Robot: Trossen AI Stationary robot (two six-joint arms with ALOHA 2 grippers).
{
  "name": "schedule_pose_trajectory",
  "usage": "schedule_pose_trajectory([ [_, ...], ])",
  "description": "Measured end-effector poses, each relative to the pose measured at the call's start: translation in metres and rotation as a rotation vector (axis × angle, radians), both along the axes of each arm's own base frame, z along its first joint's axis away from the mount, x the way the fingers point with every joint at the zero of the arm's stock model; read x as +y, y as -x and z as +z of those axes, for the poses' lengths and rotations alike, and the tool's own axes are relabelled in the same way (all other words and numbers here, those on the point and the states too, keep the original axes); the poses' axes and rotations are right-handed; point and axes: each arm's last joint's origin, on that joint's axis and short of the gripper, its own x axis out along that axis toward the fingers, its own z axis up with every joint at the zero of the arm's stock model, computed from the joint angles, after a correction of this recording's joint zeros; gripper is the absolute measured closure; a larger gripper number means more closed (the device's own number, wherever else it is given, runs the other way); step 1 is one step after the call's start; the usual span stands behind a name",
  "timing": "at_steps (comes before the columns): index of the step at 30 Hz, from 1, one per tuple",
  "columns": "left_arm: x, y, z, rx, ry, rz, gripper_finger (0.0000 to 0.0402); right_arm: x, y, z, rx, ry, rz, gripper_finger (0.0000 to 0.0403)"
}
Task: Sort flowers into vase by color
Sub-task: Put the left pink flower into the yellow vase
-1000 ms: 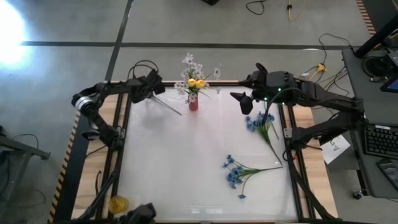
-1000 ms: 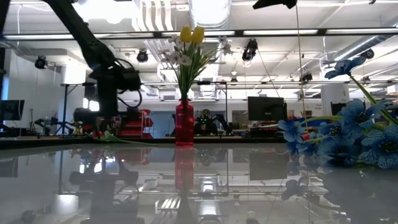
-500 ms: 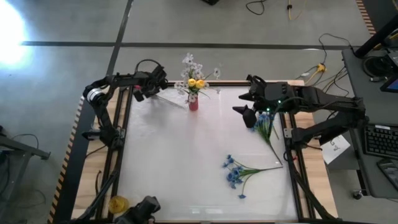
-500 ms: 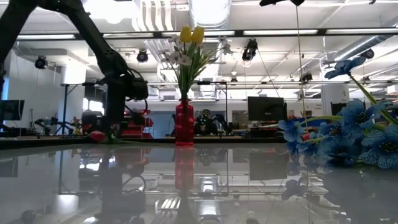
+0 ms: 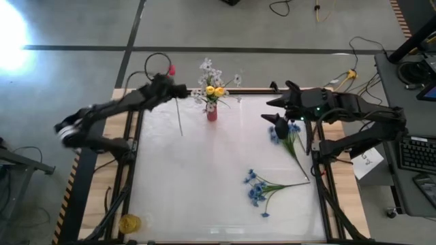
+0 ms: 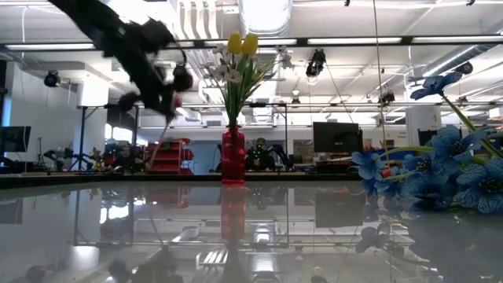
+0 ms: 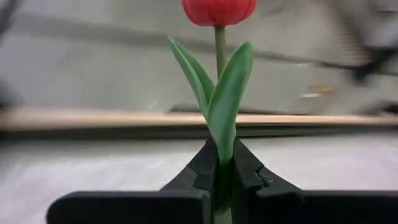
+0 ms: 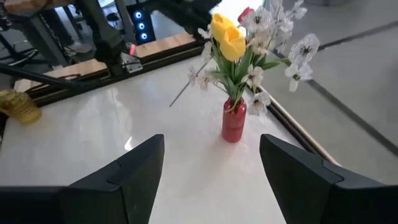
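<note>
Tulip (image 7: 218, 10) first, on my left: a single pink-red bud on a thin green stem, clamped in my left gripper (image 7: 224, 163) with the jaws closed tight on the stem just under its two leaves. From above, the gripper (image 5: 165, 83) is raised over the far left corner of the tabletop (image 5: 204, 177), the bud (image 5: 172, 69) pointing away past the edge and the long stem (image 5: 179, 116) hanging down toward the surface.

Risk, as I judge it: the grip is high on the stem, so the long free end can swing and miss the narrow mouth of the red vase (image 5: 212, 113), or brush the yellow buds (image 5: 214, 90) and white sprays (image 5: 210, 68) already standing in it and tip the vase over. The stem could also slide in the jaws, since it is thin and smooth.

Farther right, two blue clusters (image 5: 257, 188) (image 5: 287, 133) lie on the tabletop, near its right edge. My right gripper (image 5: 278, 112) hovers just beside the farther cluster, jaws spread wide and holding nothing; its own camera looks across at the vase (image 8: 234, 121) between its two fingers (image 8: 308, 171).
</note>
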Motion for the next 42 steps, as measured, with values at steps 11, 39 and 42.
schedule_pose_trajectory([
  [11, -0.127, 0.033, 0.047, -0.138, -0.356, -0.830, 0.0401, 0.001, 0.001, -0.002, 0.006, 0.085, 0.051, 0.0154],
  [39, -0.296, 0.094, 0.084, -0.831, -0.435, -2.144, 0.0401, 0.078, -0.082, -0.006, -0.410, -0.145, -0.064, 0.0154],
  [42, -0.305, 0.100, 0.082, -0.864, -0.419, -2.190, 0.0401, 0.091, -0.086, -0.008, -0.453, -0.150, -0.110, 0.0154],
])
